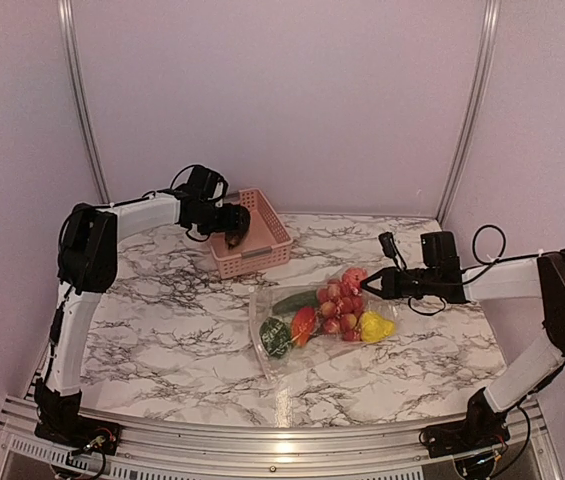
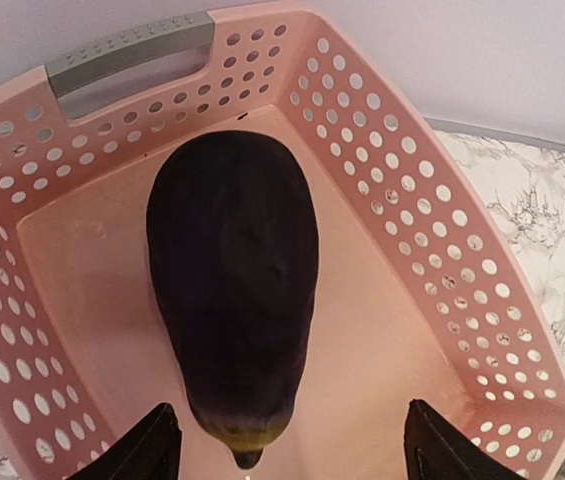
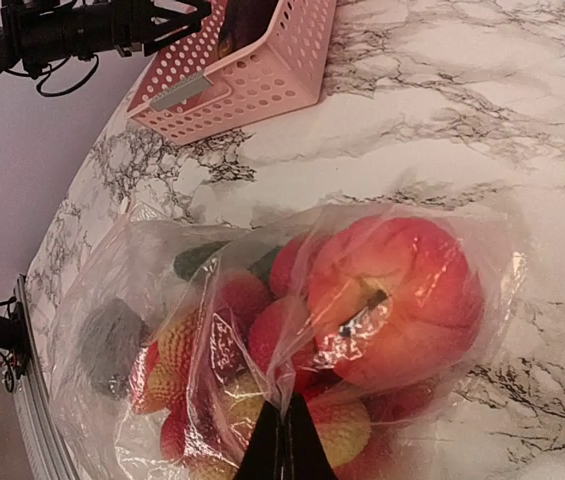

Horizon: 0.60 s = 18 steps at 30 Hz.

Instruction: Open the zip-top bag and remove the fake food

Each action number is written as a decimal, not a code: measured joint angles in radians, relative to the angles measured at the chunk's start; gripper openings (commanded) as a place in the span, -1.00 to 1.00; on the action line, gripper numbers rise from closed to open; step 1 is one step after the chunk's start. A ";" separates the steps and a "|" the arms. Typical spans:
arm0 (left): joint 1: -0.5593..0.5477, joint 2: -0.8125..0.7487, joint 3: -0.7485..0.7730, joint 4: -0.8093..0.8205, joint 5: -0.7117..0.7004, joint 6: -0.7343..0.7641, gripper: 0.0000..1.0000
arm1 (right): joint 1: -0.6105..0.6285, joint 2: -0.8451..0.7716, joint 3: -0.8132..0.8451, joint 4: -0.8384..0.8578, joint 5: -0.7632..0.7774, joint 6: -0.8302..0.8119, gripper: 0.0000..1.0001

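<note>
Jaws of the left tool (image 2: 289, 448) stand wide apart over the pink basket (image 2: 402, 200), one dark finger on either side of the eggplant (image 2: 232, 300) and neither touching it. The eggplant lies lengthwise on the basket floor, its stem end towards the tool. The right tool (image 3: 282, 442) has its fingers pressed together on a fold of the zip-top bag (image 3: 102, 260), at the bag's right end. Just beyond that pinch a pinkish-red round fruit (image 3: 402, 300) presses against the clear plastic. The bag lies flat on the marbled tabletop (image 1: 162, 330), in front of the basket and apart from it, with the red balls (image 1: 340, 310), yellow fruit (image 1: 375, 326) and green oval fruit (image 1: 275, 337) inside.
</note>
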 measured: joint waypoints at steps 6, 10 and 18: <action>-0.017 -0.336 -0.431 0.149 0.006 0.010 0.58 | 0.023 0.000 -0.006 0.003 0.005 0.009 -1.00; -0.045 -0.581 -0.695 0.301 0.005 0.013 0.58 | 0.026 0.000 -0.012 0.005 0.016 0.011 -1.00; -0.176 -0.914 -1.222 0.544 -0.027 -0.036 0.55 | 0.026 0.006 -0.016 0.005 0.034 0.010 -1.00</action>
